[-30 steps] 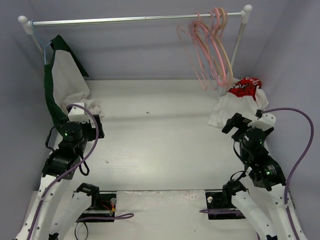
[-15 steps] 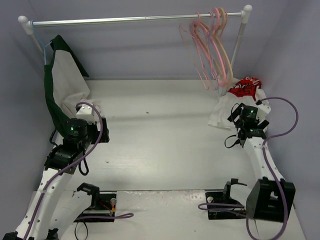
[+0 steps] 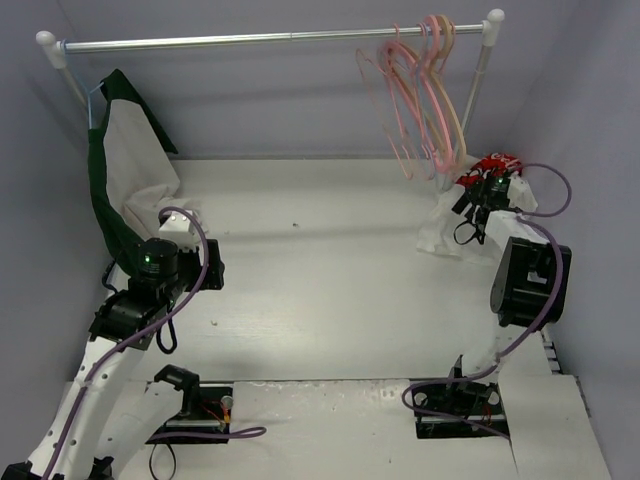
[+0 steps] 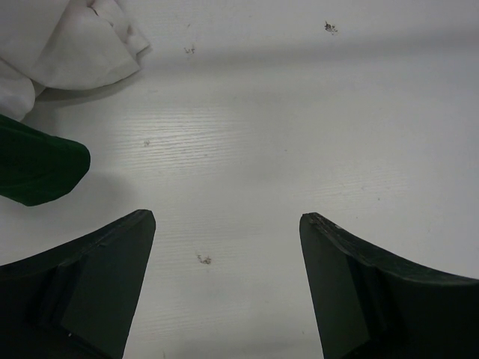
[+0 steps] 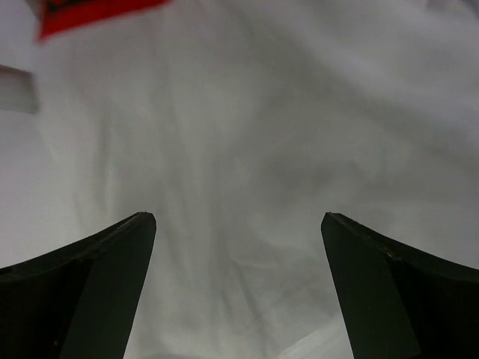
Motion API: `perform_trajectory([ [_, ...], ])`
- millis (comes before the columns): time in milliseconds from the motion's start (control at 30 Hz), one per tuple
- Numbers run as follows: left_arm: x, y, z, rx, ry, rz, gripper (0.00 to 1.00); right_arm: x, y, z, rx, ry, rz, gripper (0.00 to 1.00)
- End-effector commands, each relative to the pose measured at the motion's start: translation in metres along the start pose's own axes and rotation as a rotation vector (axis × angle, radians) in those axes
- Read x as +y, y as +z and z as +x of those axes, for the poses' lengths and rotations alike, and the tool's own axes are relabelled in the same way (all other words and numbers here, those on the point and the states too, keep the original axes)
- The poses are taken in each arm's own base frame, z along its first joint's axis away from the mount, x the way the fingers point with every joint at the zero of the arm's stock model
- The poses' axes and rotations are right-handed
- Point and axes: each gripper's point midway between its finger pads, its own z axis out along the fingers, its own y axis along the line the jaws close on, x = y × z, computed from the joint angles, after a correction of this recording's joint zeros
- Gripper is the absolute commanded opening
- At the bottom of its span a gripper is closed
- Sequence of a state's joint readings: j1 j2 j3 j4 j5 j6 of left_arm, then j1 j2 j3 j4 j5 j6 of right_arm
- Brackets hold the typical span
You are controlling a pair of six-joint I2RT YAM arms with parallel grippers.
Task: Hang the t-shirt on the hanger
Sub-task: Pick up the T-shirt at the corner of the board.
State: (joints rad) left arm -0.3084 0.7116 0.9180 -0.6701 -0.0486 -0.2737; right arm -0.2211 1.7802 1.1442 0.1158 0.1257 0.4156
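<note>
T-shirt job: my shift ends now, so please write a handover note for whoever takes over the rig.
Left hand: open, empty, over bare table near the green-sleeved shirt.
Right hand: open, close above the t-shirt, nothing gripped.
T-shirt: crumpled at the far right of the table, below the pink hangers on the rail.
Done: nothing yet; no hanger taken down.
Left: grasp the t-shirt, fetch a hanger, dress it.
</note>
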Motion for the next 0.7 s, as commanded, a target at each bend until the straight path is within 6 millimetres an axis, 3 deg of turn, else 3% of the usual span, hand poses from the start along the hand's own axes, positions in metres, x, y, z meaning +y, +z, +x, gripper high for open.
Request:
perform_trajectory([
  [0,-0.002,0.0,-0.012,-0.036,0.001,0.003,0.79,-0.006,0.018,0.016,0.07,0.001,0.053,1.0],
  [100,-0.001,0.0,-0.013,-0.034,0.0,-0.002,0.79,-0.012,0.033,0.037,0.145,-0.004,0.092,1.0],
  [233,-0.002,0.001,-0.012,-0.024,-0.003,0.001,0.79,-0.018,0.037,0.051,0.198,0.0,0.127,0.97],
  [300,-0.004,0.001,-0.012,-0.023,-0.008,0.007,0.79,-0.022,0.036,0.056,0.207,0.005,0.143,0.86],
  [333,-0.004,0.002,-0.011,-0.019,-0.009,0.009,0.79,-0.024,0.036,0.057,0.206,0.003,0.153,0.65],
  [367,-0.004,0.002,-0.011,-0.019,-0.01,0.009,0.79,-0.025,0.035,0.057,0.21,0.004,0.157,0.53],
  [400,-0.005,0.001,-0.012,-0.02,-0.014,0.012,0.79,-0.025,0.031,0.053,0.201,0.004,0.155,0.42],
  [433,-0.006,0.001,-0.013,-0.019,-0.014,0.015,0.79,-0.024,0.029,0.05,0.19,0.004,0.149,0.21],
  [500,-0.007,0.0,-0.015,-0.02,-0.014,0.02,0.79,-0.021,0.016,0.031,0.14,0.006,0.14,0.01],
  [567,-0.008,-0.002,-0.021,-0.029,-0.013,0.022,0.79,-0.019,0.001,0.011,0.091,-0.006,0.146,0.0],
  [600,-0.008,-0.003,-0.023,-0.032,-0.014,0.023,0.79,-0.013,-0.017,-0.014,0.026,0.004,0.126,0.0],
  [667,-0.011,-0.002,-0.03,-0.037,-0.014,0.028,0.79,-0.011,-0.043,-0.042,-0.039,-0.008,0.124,0.0],
])
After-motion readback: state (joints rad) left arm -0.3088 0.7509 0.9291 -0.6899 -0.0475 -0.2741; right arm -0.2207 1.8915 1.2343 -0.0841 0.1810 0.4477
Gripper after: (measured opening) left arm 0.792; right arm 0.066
